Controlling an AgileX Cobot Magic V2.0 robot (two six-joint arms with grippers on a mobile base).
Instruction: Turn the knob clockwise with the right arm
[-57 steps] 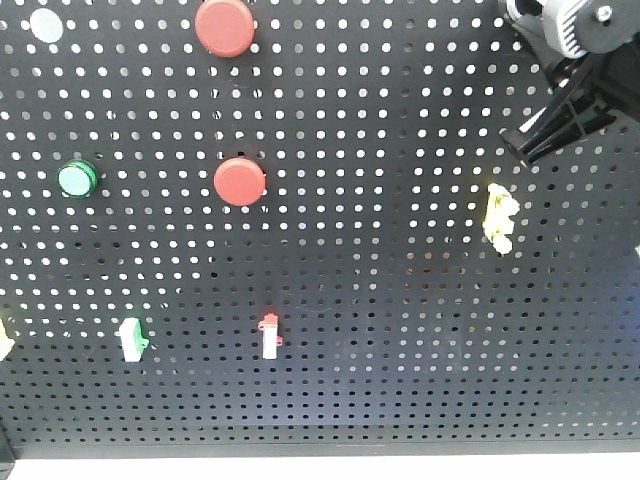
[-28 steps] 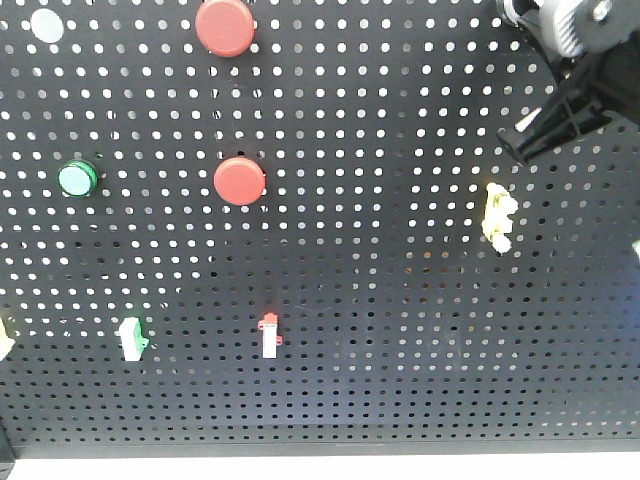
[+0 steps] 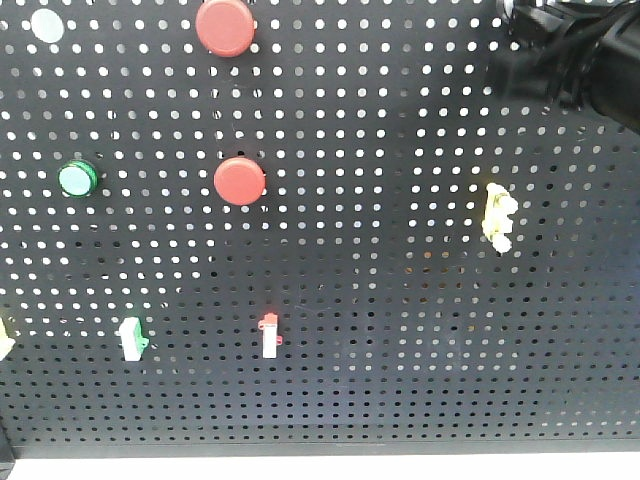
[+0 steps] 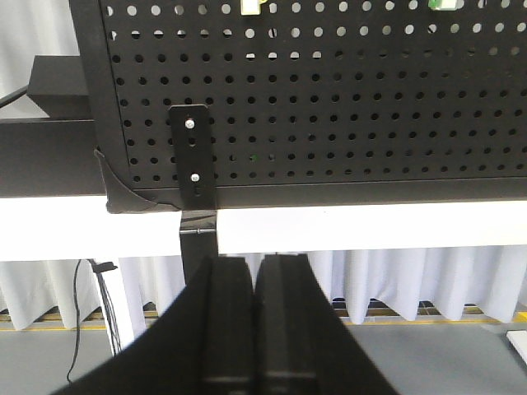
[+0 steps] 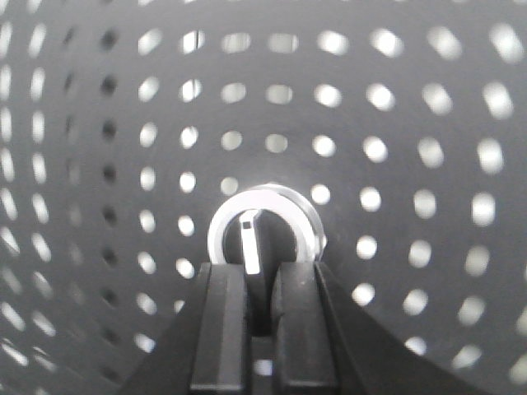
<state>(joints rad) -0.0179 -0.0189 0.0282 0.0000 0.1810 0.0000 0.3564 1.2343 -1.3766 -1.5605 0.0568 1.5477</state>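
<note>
In the right wrist view the knob [image 5: 265, 226], with a silvery ring, a dark centre and a white pointer line, sits on the black pegboard [image 5: 395, 123]. My right gripper [image 5: 260, 273] is shut on the knob's dark centre grip, one finger on each side. In the front view the right arm [image 3: 570, 50] is a blurred black mass at the top right of the board and hides the knob. My left gripper [image 4: 255, 265] is shut and empty, below the board's lower edge.
The pegboard [image 3: 380, 300] also carries two red discs [image 3: 225, 27] [image 3: 240, 181], a green button [image 3: 77, 179], a pale button [image 3: 45, 24], a yellow switch [image 3: 497, 216], a white-red switch [image 3: 269, 336] and a white-green switch [image 3: 131, 338]. A black bracket [image 4: 192, 156] holds the board.
In the front view the right arm's end has turned and shifted up: the grey wrist and the dark finger pointing down-left have given way to a blurred black housing.
</note>
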